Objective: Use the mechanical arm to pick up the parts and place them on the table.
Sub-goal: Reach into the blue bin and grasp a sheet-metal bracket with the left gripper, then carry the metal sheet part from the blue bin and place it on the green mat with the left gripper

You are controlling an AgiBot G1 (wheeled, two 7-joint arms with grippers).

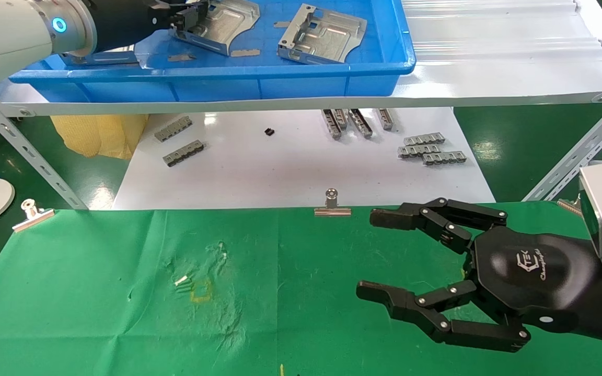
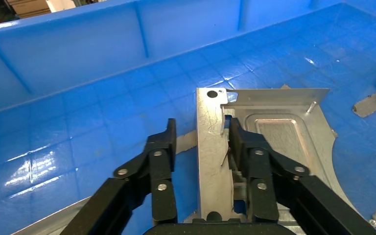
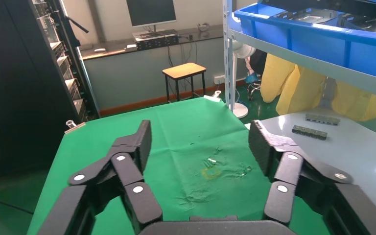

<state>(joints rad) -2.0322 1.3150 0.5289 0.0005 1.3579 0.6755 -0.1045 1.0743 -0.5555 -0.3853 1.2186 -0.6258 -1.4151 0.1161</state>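
Observation:
My left gripper (image 1: 186, 21) reaches into the blue bin (image 1: 212, 78) on the shelf. Its fingers are open and straddle the upturned side wall of a grey bracket (image 1: 222, 23). In the left wrist view the gripper (image 2: 201, 129) has one finger touching the inner side of the wall of the bracket (image 2: 279, 132), while a gap shows between the other finger and the wall. A second bracket (image 1: 322, 34) lies to its right in the bin. My right gripper (image 1: 371, 252) is open and empty over the green table (image 1: 97, 292), right of the yellow mark (image 1: 200, 291). It also shows in the right wrist view (image 3: 200, 134).
The grey metal shelf (image 1: 489, 62) carries the bin above a white board (image 1: 280, 167) with several ridged strips (image 1: 429, 149). Binder clips (image 1: 332, 206) hold the cloth's far edge. Small flat scraps (image 1: 244, 52) lie in the bin. A yellow bag (image 1: 100, 136) sits under the shelf.

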